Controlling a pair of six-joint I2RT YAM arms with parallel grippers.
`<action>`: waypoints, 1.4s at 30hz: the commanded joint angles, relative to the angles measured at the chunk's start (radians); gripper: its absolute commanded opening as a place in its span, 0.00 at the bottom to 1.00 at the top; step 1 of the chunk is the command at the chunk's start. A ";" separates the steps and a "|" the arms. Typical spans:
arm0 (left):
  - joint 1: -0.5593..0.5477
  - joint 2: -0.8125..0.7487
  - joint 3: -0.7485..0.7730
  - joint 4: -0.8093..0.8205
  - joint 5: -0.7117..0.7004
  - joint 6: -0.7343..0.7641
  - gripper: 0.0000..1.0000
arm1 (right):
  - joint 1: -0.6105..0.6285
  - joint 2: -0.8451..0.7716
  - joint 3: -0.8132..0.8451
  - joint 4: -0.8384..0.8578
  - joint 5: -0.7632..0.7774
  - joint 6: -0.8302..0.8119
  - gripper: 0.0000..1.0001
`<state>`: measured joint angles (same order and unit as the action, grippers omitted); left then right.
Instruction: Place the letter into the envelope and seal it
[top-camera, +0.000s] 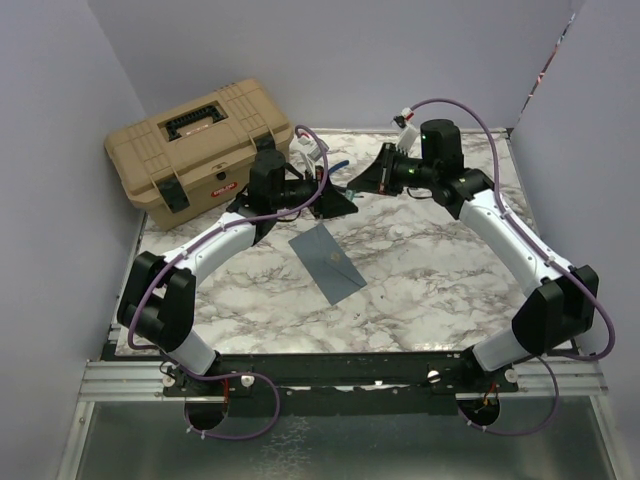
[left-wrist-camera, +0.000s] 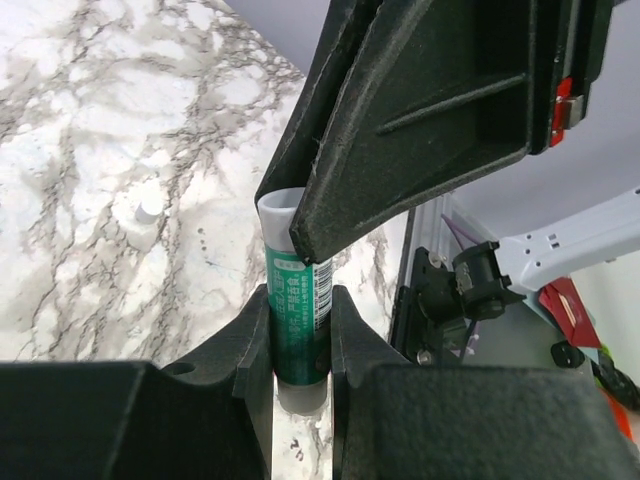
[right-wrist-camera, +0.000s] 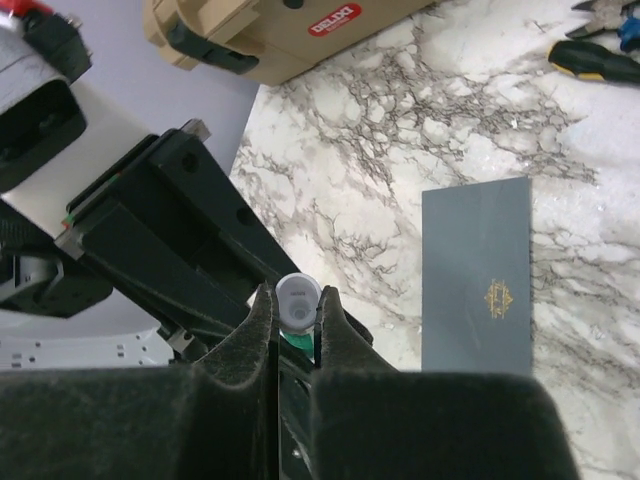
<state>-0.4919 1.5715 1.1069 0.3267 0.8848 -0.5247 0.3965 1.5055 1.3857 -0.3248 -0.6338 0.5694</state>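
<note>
While your left gripper (left-wrist-camera: 300, 335) clamps the green glue stick (left-wrist-camera: 300, 300), your right gripper (right-wrist-camera: 295, 305) pinches its round white cap (right-wrist-camera: 298, 296). You can't read the label's print.

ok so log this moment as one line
left gripper: shut on glue stick | right gripper: shut on its cap | envelope: flat on table | letter: not in view
</note>
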 joint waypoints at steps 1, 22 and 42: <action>0.009 -0.013 0.043 -0.010 -0.087 0.079 0.00 | 0.003 0.041 0.064 -0.126 0.175 0.188 0.00; 0.010 -0.061 0.066 -0.013 0.242 0.000 0.00 | -0.006 0.047 0.150 -0.071 -0.694 -0.549 0.00; -0.027 -0.094 -0.004 0.100 -0.325 -0.065 0.00 | 0.053 -0.020 0.162 -0.042 0.468 0.131 0.80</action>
<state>-0.4965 1.4975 1.1301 0.3534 0.7601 -0.5526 0.4229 1.4879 1.5352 -0.3817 -0.3992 0.5358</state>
